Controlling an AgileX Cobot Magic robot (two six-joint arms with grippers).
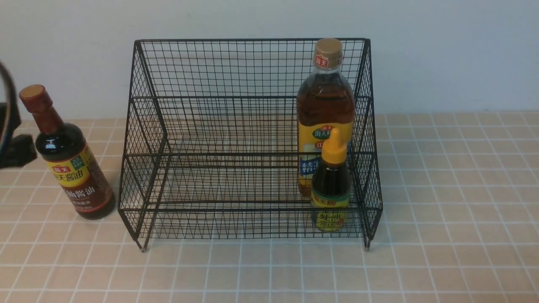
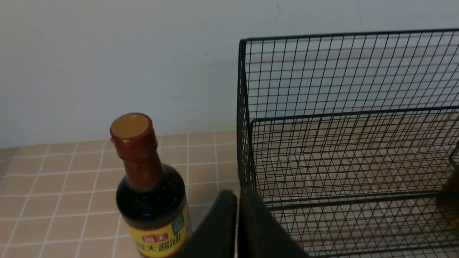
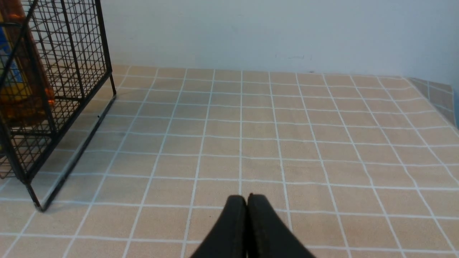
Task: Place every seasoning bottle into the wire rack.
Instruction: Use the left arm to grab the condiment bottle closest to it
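We record both grippers pressed shut and empty: the right gripper (image 3: 247, 196) over the bare tiled table (image 3: 322, 143), and the left gripper (image 2: 236, 195) near the dark bottle (image 1: 69, 160). That bottle stands on the tiles outside the wire rack (image 1: 252, 40), just beside its left side. Inside, at the right end, 1 small yellow-capped bottle (image 1: 331, 185) occupies the front tier. 1 tall amber bottle (image 1: 324, 97) stands directly behind it on the upper tier.

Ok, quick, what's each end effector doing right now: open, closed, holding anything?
Left end effector: closed, holding nothing.
Right end effector: closed, holding nothing.
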